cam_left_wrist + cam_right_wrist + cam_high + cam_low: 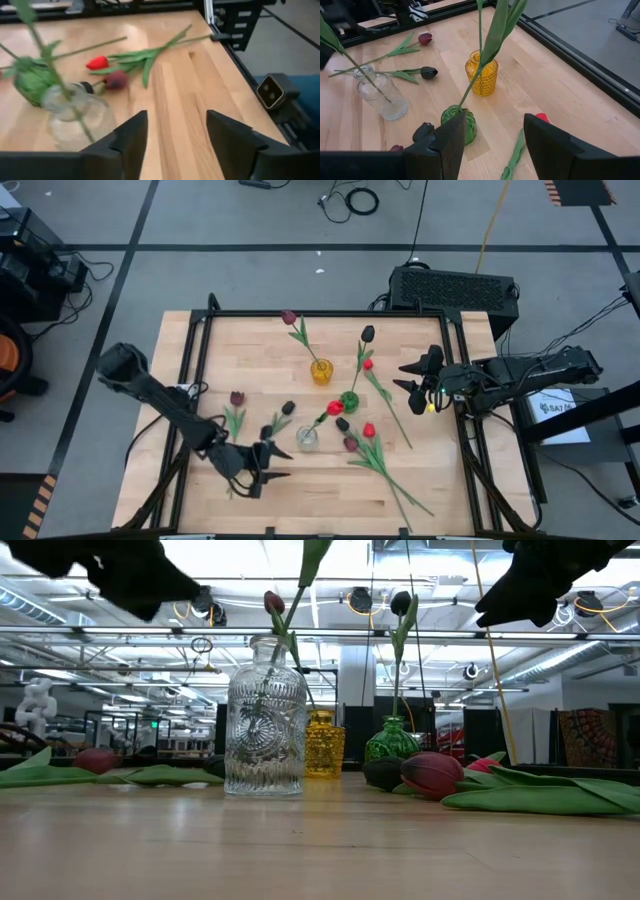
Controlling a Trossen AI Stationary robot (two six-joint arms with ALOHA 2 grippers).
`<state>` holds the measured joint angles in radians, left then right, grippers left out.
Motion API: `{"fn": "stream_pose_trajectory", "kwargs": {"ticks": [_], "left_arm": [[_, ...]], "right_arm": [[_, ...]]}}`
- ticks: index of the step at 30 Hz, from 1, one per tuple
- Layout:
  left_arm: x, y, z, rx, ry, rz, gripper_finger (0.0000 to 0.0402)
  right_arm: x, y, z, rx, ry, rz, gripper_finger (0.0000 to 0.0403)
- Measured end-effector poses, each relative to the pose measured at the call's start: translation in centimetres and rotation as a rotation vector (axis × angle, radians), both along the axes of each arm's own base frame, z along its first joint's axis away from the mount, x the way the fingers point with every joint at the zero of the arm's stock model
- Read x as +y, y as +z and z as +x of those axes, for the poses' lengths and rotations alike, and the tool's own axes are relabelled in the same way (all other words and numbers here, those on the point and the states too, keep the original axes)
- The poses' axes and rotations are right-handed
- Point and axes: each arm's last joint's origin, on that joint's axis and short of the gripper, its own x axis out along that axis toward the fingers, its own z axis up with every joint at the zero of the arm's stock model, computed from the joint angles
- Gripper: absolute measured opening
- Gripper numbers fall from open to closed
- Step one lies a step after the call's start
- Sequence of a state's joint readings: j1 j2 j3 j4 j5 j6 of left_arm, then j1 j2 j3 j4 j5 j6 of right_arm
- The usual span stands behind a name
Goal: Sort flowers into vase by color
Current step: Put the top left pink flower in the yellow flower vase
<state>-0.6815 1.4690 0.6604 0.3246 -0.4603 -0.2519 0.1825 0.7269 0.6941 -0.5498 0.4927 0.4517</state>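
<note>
Now both grippers, left (175, 145) and right (492, 145), gape empty, the left near the clear vase (307, 438), the right near the green one; tulips (375, 448) look light, floppy, so pinch mid-stem.

Overhead view, table-level view, two wrist views, all sharing clear vase (307, 438).

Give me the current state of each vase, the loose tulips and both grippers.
Yellow vase: upright, one maroon tulip in it.
Green vase: upright, one near-black tulip in it.
Clear vase: upright, one stem in it.
Loose tulips: lying flat on the table.
Left gripper: open, empty, near the clear vase.
Right gripper: open, empty, beside the green vase.
</note>
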Motion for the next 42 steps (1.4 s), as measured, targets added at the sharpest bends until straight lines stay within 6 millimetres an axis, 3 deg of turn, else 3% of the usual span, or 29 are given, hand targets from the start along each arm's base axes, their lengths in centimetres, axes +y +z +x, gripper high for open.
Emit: {"fn": "stream_pose_trajectory", "kwargs": {"ticks": [9,15,29,42], "left_arm": [[0.6,-3.4,2.6,0.039,-0.002,-0.020,0.0091],[1.8,-4.5,3.5,0.064,0.063,0.007,0.0051],[3.9,-4.8,4.5,0.062,0.203,0.055,0.0040],[4.6,-4.8,4.8,0.052,0.247,0.095,0.0040]], "right_arm": [[0.0,0.0,0.0,0.008,0.008,-0.024,0.0192],[0.0,0.0,0.0,0.009,0.010,-0.028,0.0192],[0.0,0.0,0.0,0.009,0.010,-0.026,0.0192],[-0.1,-0.5,-0.4,0.052,-0.031,0.030,0.0192]]}}
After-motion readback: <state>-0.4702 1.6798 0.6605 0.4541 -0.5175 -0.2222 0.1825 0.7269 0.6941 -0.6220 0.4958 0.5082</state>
